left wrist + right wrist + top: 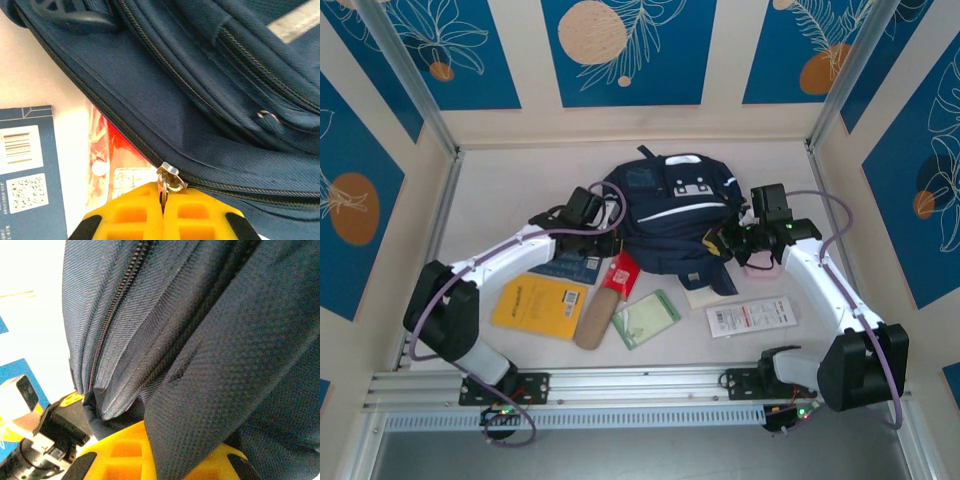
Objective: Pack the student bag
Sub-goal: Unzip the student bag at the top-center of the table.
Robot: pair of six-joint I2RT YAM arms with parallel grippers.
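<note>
The student bag [670, 215] is a large dark navy fabric backpack with pale reflective stripes and a light grey patch. It lies on the white table [510, 185] at 12 o'clock from the table's middle, close to the far wall.

The left gripper [603, 218] meets the bag at its 9 o'clock edge. In the left wrist view its yellow fingers [192, 217] are pressed together on a small silver metal zip pull [168, 176], which sits on a black zip line running across the navy cloth. At 9 o'clock from the pull a glossy red packet [102, 145] lies partly under the bag's edge. Further out the same way is a dark blue card printed with a barcode and a QR code [27, 170].

The right gripper [728, 240] is at the bag's 4 o'clock edge. In the right wrist view its yellow fingers [120, 452] are clamped on a fold of the bag's cloth, which drapes down between them.

On the near side of the bag, from 8 o'clock round to 5 o'clock, lie several flat things — a yellow booklet [538, 305], a tan oblong pouch [595, 318], a light green card [647, 318] and a white packet with red print [752, 317].
</note>
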